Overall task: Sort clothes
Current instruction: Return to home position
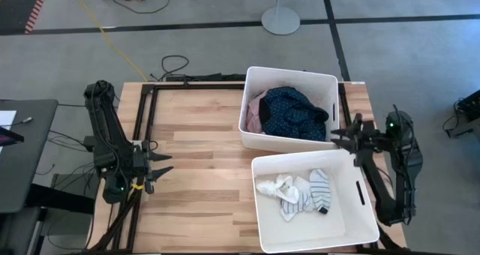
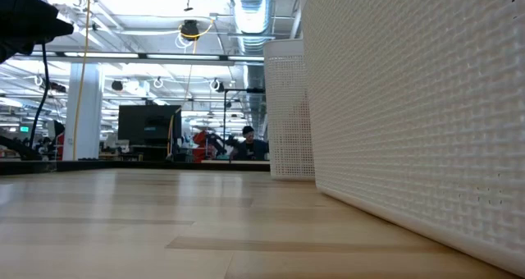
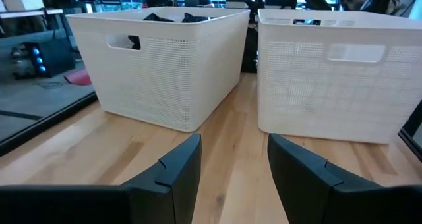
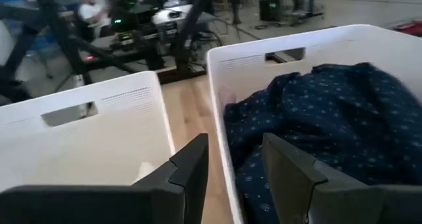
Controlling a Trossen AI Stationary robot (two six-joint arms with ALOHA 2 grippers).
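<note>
A navy dotted garment (image 1: 294, 114) lies on top of a pink one (image 1: 255, 114) inside the far white bin (image 1: 247, 105); the right wrist view shows the navy garment (image 4: 330, 118) close by. White and striped socks (image 1: 298, 193) lie in the near white bin (image 1: 352, 232). My left gripper (image 1: 159, 167) hovers open at the table's left side, pointing level at the bins. My right gripper (image 1: 339, 135) is open with nothing between its fingers, above the gap between the two bins at their right side.
The two bins stand side by side on the right half of the wooden table (image 1: 195, 157); in the left wrist view the far bin (image 3: 158, 66) and the near bin (image 3: 343, 79) stand apart by a narrow gap. Bare tabletop lies between my left gripper and the bins.
</note>
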